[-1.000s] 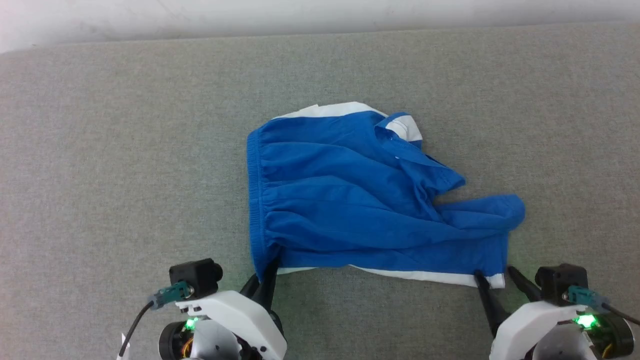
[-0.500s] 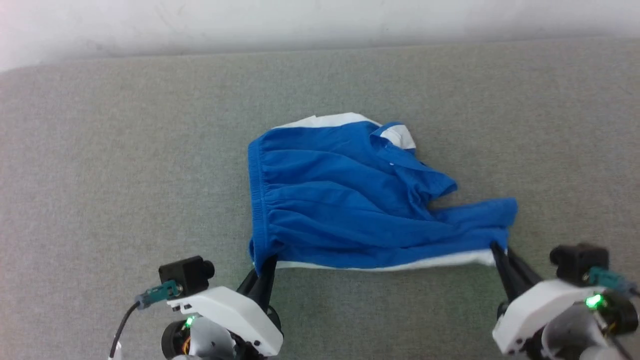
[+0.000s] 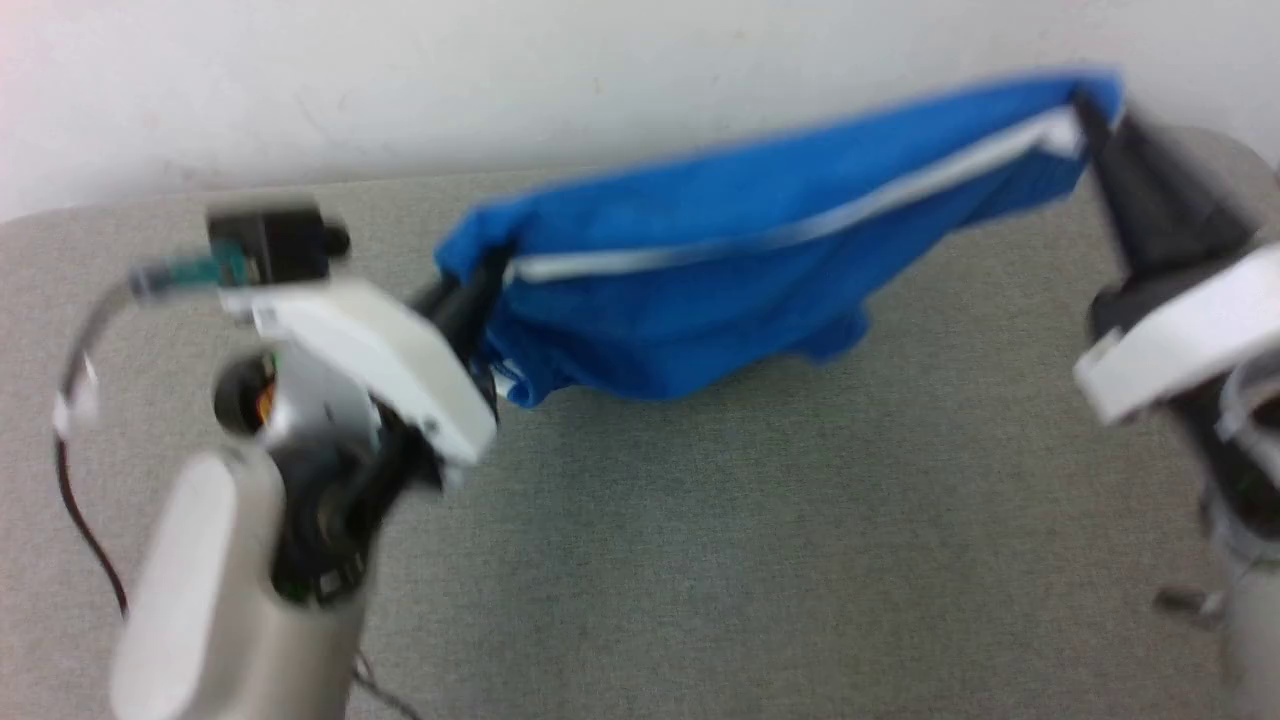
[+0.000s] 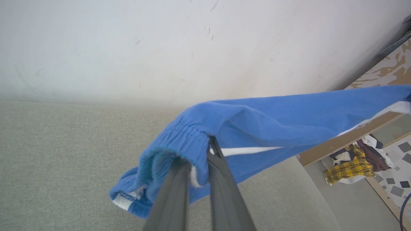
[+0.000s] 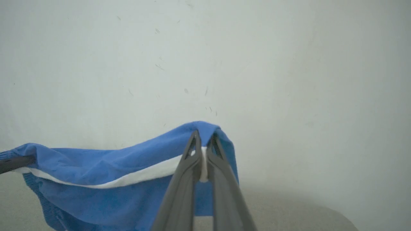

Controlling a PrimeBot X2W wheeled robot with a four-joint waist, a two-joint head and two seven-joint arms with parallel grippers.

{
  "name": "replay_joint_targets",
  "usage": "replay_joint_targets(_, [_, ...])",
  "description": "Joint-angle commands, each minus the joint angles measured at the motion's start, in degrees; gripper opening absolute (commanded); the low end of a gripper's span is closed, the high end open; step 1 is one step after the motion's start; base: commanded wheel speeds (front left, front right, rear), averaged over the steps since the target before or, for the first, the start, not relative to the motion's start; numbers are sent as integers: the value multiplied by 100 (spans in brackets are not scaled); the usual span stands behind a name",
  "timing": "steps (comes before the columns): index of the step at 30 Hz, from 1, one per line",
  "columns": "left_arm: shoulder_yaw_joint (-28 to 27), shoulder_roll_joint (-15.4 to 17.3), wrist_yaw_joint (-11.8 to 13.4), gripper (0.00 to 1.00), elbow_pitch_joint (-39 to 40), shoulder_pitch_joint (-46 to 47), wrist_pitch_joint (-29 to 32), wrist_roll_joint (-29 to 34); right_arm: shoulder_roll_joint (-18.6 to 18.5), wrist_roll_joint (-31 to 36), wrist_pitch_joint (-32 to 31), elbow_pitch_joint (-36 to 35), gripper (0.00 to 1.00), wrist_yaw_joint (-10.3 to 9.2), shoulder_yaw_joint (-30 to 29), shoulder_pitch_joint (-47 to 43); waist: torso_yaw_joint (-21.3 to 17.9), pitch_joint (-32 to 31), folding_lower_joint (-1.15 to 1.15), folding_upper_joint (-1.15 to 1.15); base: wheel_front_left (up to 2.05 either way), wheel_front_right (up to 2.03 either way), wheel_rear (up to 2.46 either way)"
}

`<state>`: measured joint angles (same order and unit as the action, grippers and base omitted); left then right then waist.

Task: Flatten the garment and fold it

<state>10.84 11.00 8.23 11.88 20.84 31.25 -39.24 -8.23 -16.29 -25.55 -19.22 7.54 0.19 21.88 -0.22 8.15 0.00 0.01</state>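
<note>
Above the grey table (image 3: 700, 560), lower the hanging garment (image 3: 760, 250) evenly and taut, loose lower edge touching down first; hold firm with left gripper (image 4: 200, 160) clenched on the waistband (image 4: 186, 134), right gripper (image 5: 202, 144) clenched on the white stripe (image 5: 144, 175).

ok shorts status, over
Left pincer shut on shorts waistband, right pincer shut on hem corner. Shorts hang stretched between them over grey surface. Nothing in the way.

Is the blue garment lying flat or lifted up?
Lifted. The garment hangs stretched between the left gripper and the right gripper, each shut on one end.
</note>
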Motion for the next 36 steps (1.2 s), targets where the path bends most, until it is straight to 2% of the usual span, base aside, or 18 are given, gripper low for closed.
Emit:
replay_joint_targets(1, [-49, 89, 110, 0, 29, 456, 356, -79, -226, 0, -134, -21, 0, -5, 41, 480, -22, 3, 0, -1, 0, 0, 0])
replay_joint_targets(6, [-75, 455, 405, 0, -239, 1540, 1325, -2, -373, -246, -633, 306, 0, -5, 164, 1546, -83, 182, 0, -1, 0, 0, 0])
replay_joint_targets(8, [-93, 489, 523, 0, -398, 1937, 1597, -17, -443, -240, -744, 509, 0, -5, 207, 1946, -102, 293, 0, -1, 0, 0, 0])
replay_joint_targets(14, [-43, 604, 712, 0, -817, 2951, 1890, 222, -579, -40, -945, 1168, 0, -5, 369, 3005, -145, 955, 0, -1, 0, 0, 0])
replay_joint_targets(17, [1, 640, 716, 0, -1051, 3476, 1746, 450, -565, 128, -826, 1532, 0, -5, 399, 3595, -196, 1449, 0, -1, 0, 0, 0])
replay_joint_targets(21, [-47, 526, 767, 0, -1364, 4258, 1297, 682, -573, 466, -487, 2099, 0, -5, 482, 4469, -238, 2108, 0, -1, 0, 0, 0])
replay_joint_targets(22, [-47, 526, 767, 0, -1364, 4258, 1297, 682, -573, 466, -487, 2099, 0, -5, 482, 4469, -238, 2108, 0, -1, 0, 0, 0])
replay_joint_targets(28, [-259, 249, 824, 0, -1853, 5194, 255, 874, -594, 880, 132, 2951, 0, -5, 647, 5477, -252, 2787, 0, -1, 0, 0, 0])
replay_joint_targets(33, [-402, 84, 680, 0, -2283, 5388, -293, 738, -527, 904, 488, 3463, 0, -5, 672, 5757, -230, 3147, 0, -1, 0, 0, 0])
replay_joint_targets(36, [-425, 59, 488, 0, -2407, 5225, -444, 603, -533, 812, 666, 3589, 0, -5, 727, 5648, -212, 3260, 0, -1, 0, 0, 0])
